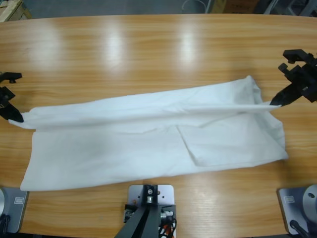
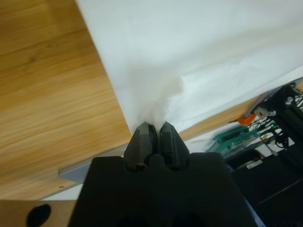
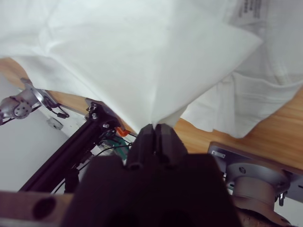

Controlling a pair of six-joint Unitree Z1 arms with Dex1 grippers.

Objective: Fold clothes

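T-shirt [image 1: 148,139] pinched taut between closed left gripper [image 1: 19,119] and right gripper [image 1: 274,102] (label unreadable).

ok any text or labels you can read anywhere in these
Nothing can be read for certain.
Tag inside the T-shirt, top right of the right wrist view: dark print, too blurred to read.
Small plates on the rig: too small to read.
No print shows on the shirt in the high view.
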